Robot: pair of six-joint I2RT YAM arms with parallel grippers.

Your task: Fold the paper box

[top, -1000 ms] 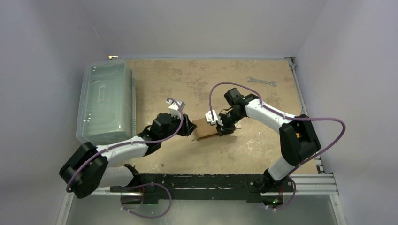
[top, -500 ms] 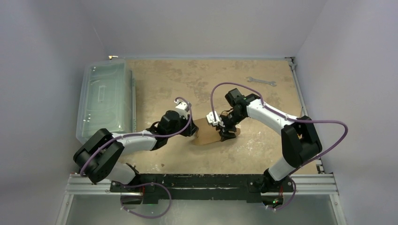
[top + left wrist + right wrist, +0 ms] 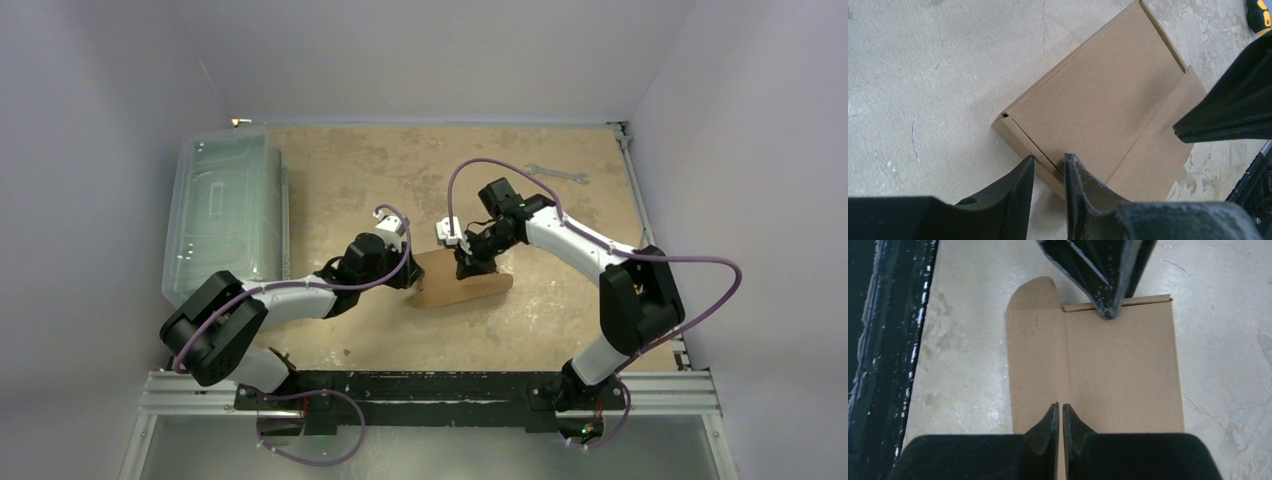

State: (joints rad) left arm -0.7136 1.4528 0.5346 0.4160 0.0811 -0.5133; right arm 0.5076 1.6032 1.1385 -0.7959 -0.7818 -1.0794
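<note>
The paper box (image 3: 468, 288), plain brown cardboard, lies flat on the table with its lid down and one panel spread toward the near side. My left gripper (image 3: 408, 276) is at its left end. In the left wrist view the jaws (image 3: 1049, 161) are a little apart, pinching the box (image 3: 1098, 100) at its side wall, one fingertip outside the wall and one over the lid. My right gripper (image 3: 466, 266) hangs over the box's far side. In the right wrist view it (image 3: 1059, 406) is shut with nothing in it, over the crease of the box (image 3: 1120, 365).
A large clear plastic bin (image 3: 225, 215) stands along the left edge of the table. A wrench (image 3: 557, 174) lies at the back right. The dark metal rail (image 3: 450, 385) runs along the near edge, well away from the box's rounded tab (image 3: 1035, 292).
The box is still lying flat. The right gripper opened, let it go and shut again. The left jaws narrowed on the box's left end.
</note>
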